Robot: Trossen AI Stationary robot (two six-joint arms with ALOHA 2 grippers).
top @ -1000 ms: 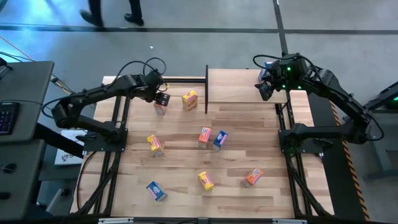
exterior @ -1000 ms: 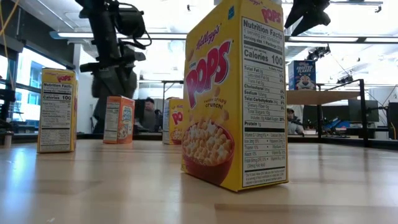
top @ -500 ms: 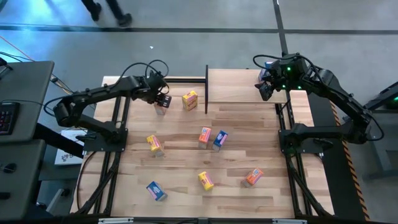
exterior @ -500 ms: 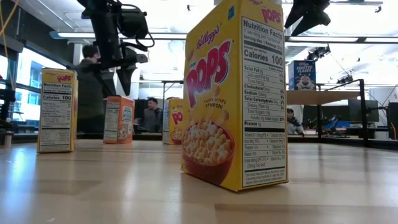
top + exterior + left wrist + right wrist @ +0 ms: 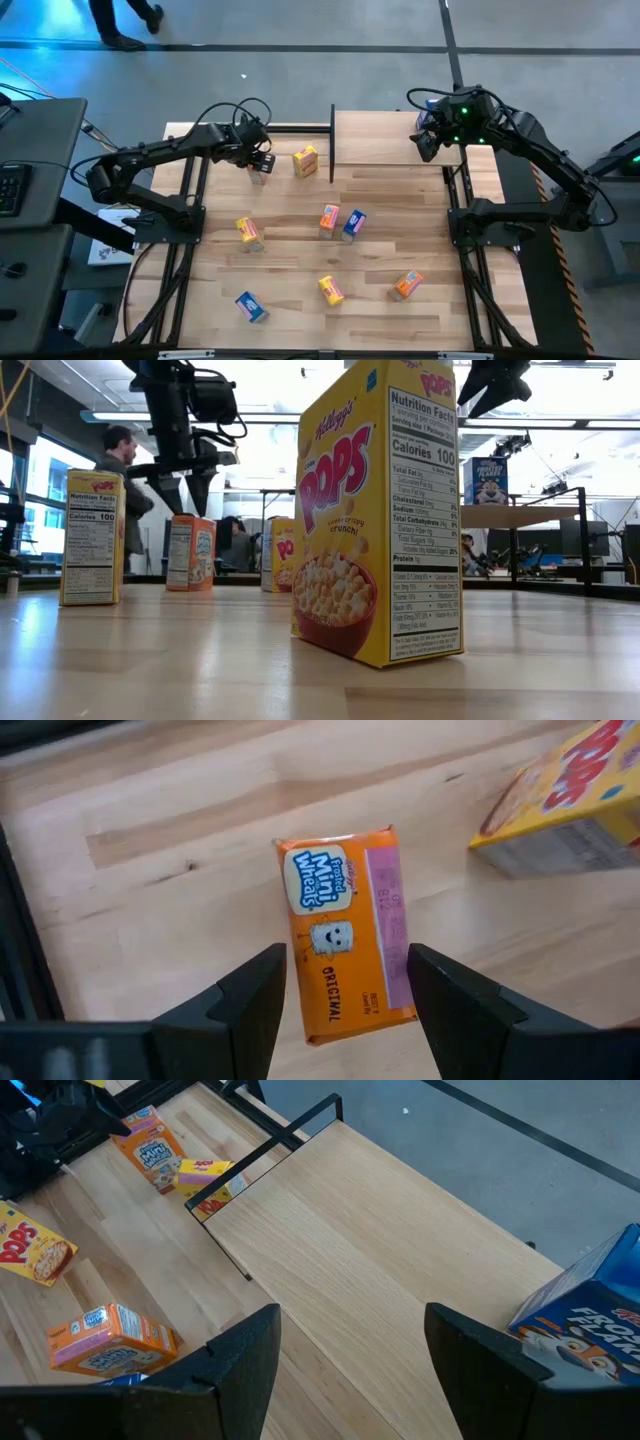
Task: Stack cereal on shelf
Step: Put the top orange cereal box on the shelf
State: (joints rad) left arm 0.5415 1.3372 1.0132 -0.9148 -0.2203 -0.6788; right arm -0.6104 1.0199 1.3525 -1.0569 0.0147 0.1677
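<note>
While the top-down camera took in the whole table (image 5: 420, 215), the left gripper (image 5: 261, 162) was parked right over an orange cereal box (image 5: 259, 174) near the table's far-left side, with a yellow box (image 5: 305, 160) just beside it toward the shelf (image 5: 375, 140). The right gripper (image 5: 428, 142) sat over the shelf's right end. Six more boxes were scattered across the tabletop (yellow (image 5: 247, 231), orange (image 5: 328, 219), blue (image 5: 353, 224), yellow (image 5: 331, 290), orange (image 5: 407, 285), blue (image 5: 250, 306)), all well apart from the shelf. A person's legs (image 5: 122, 20) showed on the floor beyond the table.

From table height, one big yellow Pops box (image 5: 378, 510) hogged the middle and blocked most of what stood behind it. The left gripper (image 5: 185, 488) hung just above the upright orange box (image 5: 191, 552), not touching as far as I could tell. A blue box (image 5: 486, 480) stood on the shelf (image 5: 505, 515). A person (image 5: 122, 490) stood off in the room.

The left wrist cam showed the fingers (image 5: 245, 1005) spread wide, with the orange box's (image 5: 345, 940) top between them and a gap on both sides.

The right wrist cam showed those fingers (image 5: 245, 1355) spread apart too, holding nothing, over bare shelf (image 5: 370, 1260), with the blue box (image 5: 590, 1315) standing at the shelf's edge.
</note>
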